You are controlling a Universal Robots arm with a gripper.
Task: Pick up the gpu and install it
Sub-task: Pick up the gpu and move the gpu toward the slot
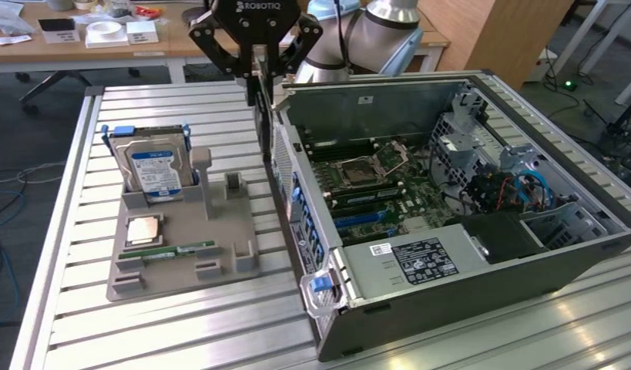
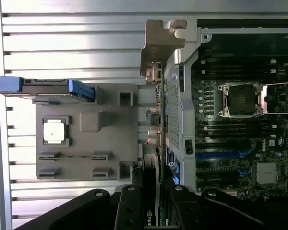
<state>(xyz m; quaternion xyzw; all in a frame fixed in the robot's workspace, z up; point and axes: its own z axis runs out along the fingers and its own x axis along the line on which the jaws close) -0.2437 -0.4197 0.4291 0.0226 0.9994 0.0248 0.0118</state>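
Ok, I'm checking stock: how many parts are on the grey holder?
3: hard drive standing at the back, processor chip flat midway, memory stick just before it. The drive may hide more.

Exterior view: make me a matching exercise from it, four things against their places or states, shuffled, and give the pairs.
Things
1. gpu
2. hard drive
3. processor chip
4. memory stick

States
A. stands upright in a slot of the grey holder
B. narrow green strip standing on its long edge in the holder
C. held on edge in the gripper, beside the open computer case
D. silver square lying flat on the holder

Pairs: 1-C, 2-A, 3-D, 4-B
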